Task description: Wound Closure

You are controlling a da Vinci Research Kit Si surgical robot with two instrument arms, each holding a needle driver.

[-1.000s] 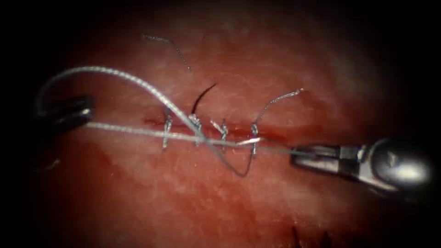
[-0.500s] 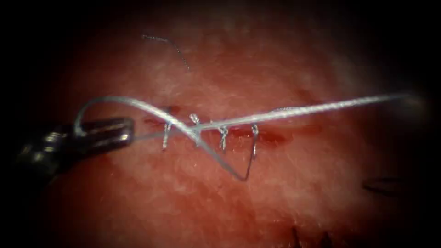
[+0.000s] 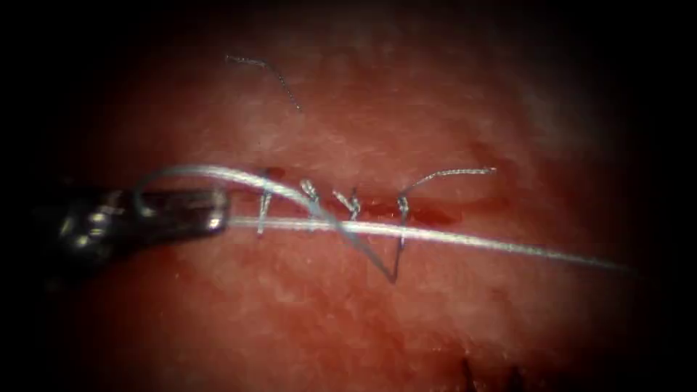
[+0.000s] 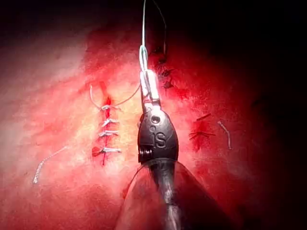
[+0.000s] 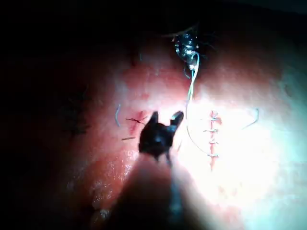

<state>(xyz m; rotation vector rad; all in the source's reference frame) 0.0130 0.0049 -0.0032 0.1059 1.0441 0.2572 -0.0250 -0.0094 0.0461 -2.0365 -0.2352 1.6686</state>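
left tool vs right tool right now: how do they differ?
The left tool has its jaws shut on the thread, which loops over them and runs across the stitches. The right tool has its jaws spread and holds nothing. The left tool lies at the cut's left end, while the right tool stands apart from the stitches, with the thread between. Both are wristed needle drivers over the tissue.

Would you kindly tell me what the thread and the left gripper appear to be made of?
The thread looks like braided pale fibre with a slight sheen and a twisted texture. The left gripper, shut on the thread, looks like polished metal with bright glints; the alloy cannot be told.
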